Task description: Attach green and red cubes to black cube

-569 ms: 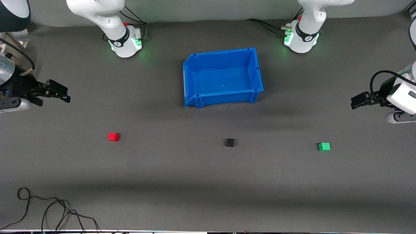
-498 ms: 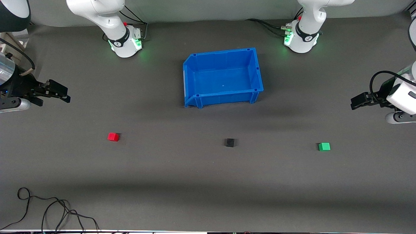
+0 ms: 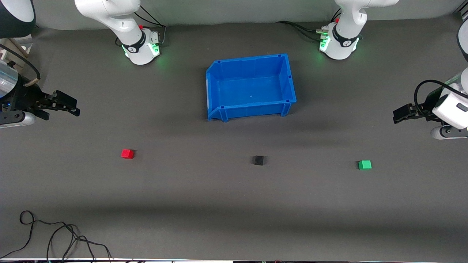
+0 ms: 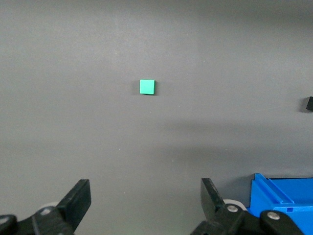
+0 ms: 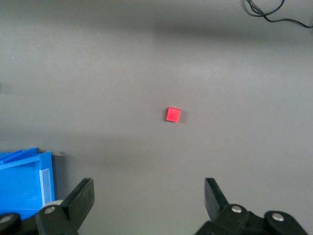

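The black cube (image 3: 259,160) lies on the grey table, nearer the front camera than the blue bin. The red cube (image 3: 127,153) lies toward the right arm's end and shows in the right wrist view (image 5: 173,115). The green cube (image 3: 364,164) lies toward the left arm's end and shows in the left wrist view (image 4: 147,87). My right gripper (image 3: 73,106) is open and empty, up over the table at the right arm's end. My left gripper (image 3: 397,115) is open and empty, up over the table at the left arm's end. The black cube's edge shows in the left wrist view (image 4: 309,104).
An empty blue bin (image 3: 289,78) stands mid-table between the arm bases; its corner shows in both wrist views (image 4: 274,188) (image 5: 29,161). A black cable (image 3: 55,233) lies coiled near the front edge at the right arm's end.
The left gripper has stayed put. The right gripper and the cubes have not visibly moved.
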`<state>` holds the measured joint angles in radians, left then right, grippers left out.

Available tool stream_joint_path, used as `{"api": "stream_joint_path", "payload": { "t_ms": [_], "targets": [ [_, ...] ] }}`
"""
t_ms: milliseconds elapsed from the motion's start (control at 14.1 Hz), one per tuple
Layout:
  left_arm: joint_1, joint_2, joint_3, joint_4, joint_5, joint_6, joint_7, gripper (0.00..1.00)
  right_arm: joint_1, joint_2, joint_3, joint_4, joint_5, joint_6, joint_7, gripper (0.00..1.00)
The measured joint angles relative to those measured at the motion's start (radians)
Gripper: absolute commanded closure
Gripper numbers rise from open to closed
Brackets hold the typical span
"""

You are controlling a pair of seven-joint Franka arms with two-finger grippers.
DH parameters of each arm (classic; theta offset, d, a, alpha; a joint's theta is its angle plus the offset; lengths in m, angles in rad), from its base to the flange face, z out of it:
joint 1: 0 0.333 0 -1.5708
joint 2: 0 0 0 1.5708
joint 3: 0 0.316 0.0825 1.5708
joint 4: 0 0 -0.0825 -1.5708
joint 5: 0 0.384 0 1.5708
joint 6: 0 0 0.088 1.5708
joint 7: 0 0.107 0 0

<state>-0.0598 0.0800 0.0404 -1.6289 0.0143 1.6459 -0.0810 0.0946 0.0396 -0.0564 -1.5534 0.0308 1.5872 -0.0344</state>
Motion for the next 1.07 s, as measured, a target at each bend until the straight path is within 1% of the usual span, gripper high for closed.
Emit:
{"api": "stream_joint_path", "payload": {
  "t_ms": [854, 1068],
  "targets": [
    [0.000, 0.001, 0.001, 0.003, 0.000, 0.000, 0.003, 0.00, 0.000, 0.000, 0.000, 0.000, 0.000, 0.000, 0.000, 0.00],
    [0.000, 0.003, 0.001, 0.003, 0.000, -0.019, 0.003, 0.00, 0.000, 0.000, 0.000, 0.000, 0.000, 0.000, 0.000, 0.00]
  ]
}}
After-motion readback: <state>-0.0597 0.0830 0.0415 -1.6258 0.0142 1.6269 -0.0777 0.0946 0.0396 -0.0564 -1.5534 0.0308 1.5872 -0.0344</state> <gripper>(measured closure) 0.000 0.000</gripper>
